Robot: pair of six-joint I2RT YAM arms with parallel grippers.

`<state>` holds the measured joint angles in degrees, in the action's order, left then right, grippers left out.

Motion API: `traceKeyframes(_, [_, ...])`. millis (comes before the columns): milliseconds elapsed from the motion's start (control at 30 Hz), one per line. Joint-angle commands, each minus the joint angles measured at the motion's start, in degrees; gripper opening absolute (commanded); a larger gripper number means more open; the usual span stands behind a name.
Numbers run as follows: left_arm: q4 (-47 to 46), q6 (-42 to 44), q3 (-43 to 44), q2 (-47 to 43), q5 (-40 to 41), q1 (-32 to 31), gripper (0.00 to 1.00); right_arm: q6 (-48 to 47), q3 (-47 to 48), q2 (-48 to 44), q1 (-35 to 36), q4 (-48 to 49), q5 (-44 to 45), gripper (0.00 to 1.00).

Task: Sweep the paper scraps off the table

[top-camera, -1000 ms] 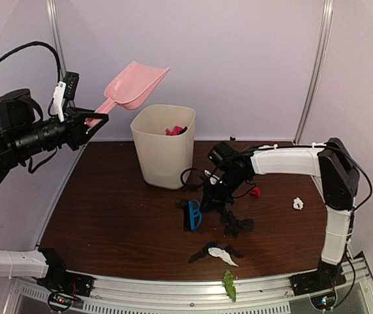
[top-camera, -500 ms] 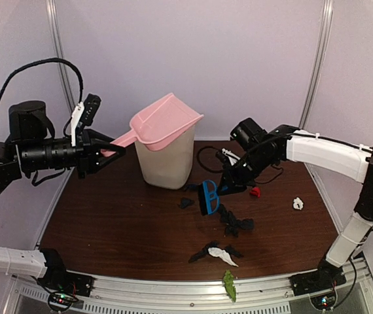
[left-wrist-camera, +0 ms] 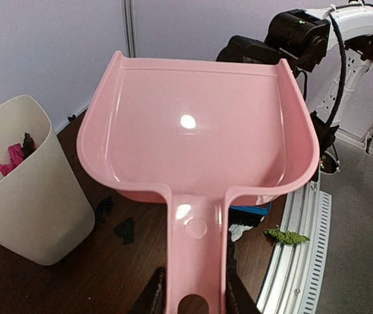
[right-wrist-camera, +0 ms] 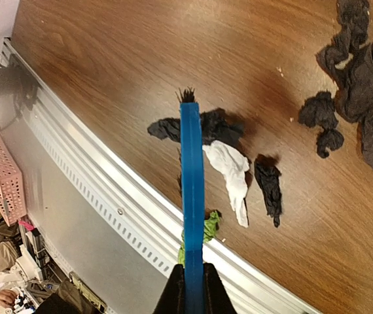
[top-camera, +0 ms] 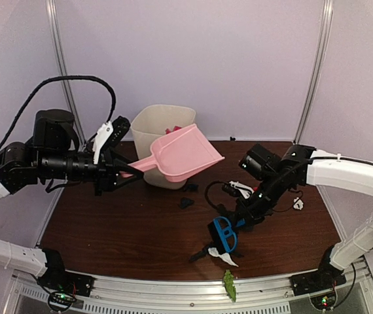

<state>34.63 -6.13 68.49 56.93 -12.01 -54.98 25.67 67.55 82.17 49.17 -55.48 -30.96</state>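
Observation:
My left gripper (top-camera: 122, 175) is shut on the handle of the pink dustpan (top-camera: 185, 156), held tilted in the air in front of the bin; the pan (left-wrist-camera: 199, 124) is empty. My right gripper (top-camera: 244, 219) is shut on the blue brush (top-camera: 222, 235), which hangs over a white scrap (top-camera: 224, 256) and black scraps (top-camera: 199, 254) near the front edge of the table (top-camera: 121, 222). The right wrist view shows the brush (right-wrist-camera: 192, 196) above white (right-wrist-camera: 229, 173), black (right-wrist-camera: 268, 186) and green (right-wrist-camera: 207, 229) scraps. A green scrap (top-camera: 229, 285) lies on the rail.
A cream bin (top-camera: 152, 131) at the back holds pink scraps (top-camera: 172, 131). A black scrap (top-camera: 185, 203) lies in front of it and a white one (top-camera: 298, 203) at the right. More black wads (right-wrist-camera: 353, 85) lie behind the brush. Cables (top-camera: 229, 188) loop in the air at my right gripper.
My left arm has lowered the dustpan from above the bin down and to the right, in front of it. My right arm has carried the brush toward the front edge, over the white and black scraps.

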Motion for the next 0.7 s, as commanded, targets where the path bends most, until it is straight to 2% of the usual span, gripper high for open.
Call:
traceKeyframes(0, [-1.56,2.21,-1.21,1.39,2.3,-0.36,0.0,-0.97,-2.56,-0.02,0.57,-3.56,4.42,0.0])
traceKeyframes(233, [-1.41,1.78,-2.11,2.85,3.46,-1.78,0.0,-2.41,-4.1,4.36,0.58,-3.08,7.24,0.0])
traceKeyframes(467, [0.09,1.02,-2.09,2.79,5.18,-1.84,0.0,-3.61,1.07,11.41,-0.72,-2.53,11.78,0.0])
traceKeyframes(667, [0.61,0.04,-2.95,2.23,6.0,-1.86,0.0,-5.15,6.61,16.71,-4.79,-2.7,14.62,0.0])
